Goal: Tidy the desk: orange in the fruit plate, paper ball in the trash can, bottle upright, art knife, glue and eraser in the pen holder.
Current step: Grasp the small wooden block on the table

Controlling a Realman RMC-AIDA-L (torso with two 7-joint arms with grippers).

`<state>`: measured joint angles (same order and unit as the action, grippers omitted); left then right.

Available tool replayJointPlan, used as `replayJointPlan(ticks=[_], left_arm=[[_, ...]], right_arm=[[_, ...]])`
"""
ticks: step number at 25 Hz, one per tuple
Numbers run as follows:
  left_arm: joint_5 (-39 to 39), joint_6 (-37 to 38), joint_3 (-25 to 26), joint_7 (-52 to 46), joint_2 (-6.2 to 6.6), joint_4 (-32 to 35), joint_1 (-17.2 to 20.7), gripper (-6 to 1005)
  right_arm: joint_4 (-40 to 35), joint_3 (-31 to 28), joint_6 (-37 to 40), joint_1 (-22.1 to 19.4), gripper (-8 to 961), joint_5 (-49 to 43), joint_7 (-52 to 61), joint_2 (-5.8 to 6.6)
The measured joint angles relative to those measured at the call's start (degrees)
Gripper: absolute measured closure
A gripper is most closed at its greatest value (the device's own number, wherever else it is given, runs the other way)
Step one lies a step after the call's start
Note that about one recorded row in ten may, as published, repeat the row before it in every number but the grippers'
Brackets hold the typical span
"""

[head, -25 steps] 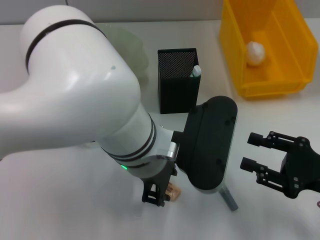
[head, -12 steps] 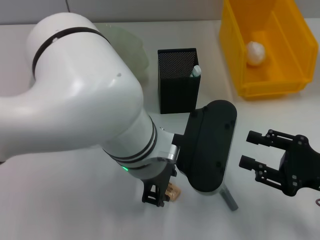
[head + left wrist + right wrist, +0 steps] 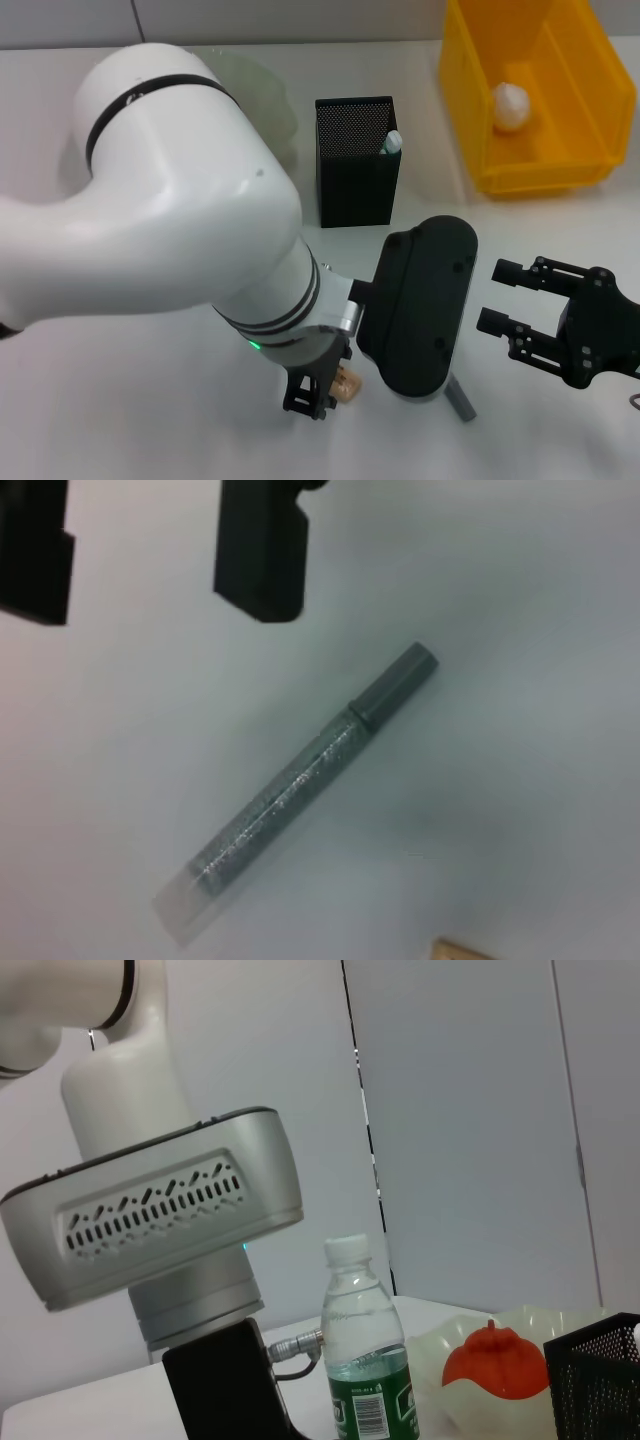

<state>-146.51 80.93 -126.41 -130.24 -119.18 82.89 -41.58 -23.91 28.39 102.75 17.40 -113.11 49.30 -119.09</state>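
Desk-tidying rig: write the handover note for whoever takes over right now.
Left claw: low on the desk, part open near the tiny tan eraser.
Right claw: open, empty, hovering at the desk's right.
Done: white paper ball in the bright yellow plastic trash can; red-orange orange in the pale-green glass fruit plate; clear green-labelled bottle upright; white-tipped green glue stick in the black mesh pen holder.
Left: eraser into the pen holder, then the slim grey art knife, lying on the desk.

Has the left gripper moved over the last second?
Barely. The left gripper sits a touch lower in the head view, farther from the pen holder, near the eraser.
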Motion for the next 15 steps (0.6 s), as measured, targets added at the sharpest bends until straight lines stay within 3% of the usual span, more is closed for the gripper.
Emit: replayJointPlan(ticks=[15], left_arm=[[0.00,-0.69,-0.20,-0.09,0.00,-0.66,-0.09,503]], right_arm=[[0.18,0.00,-0.02,0.00,384,0.00,0.00,0.00]])
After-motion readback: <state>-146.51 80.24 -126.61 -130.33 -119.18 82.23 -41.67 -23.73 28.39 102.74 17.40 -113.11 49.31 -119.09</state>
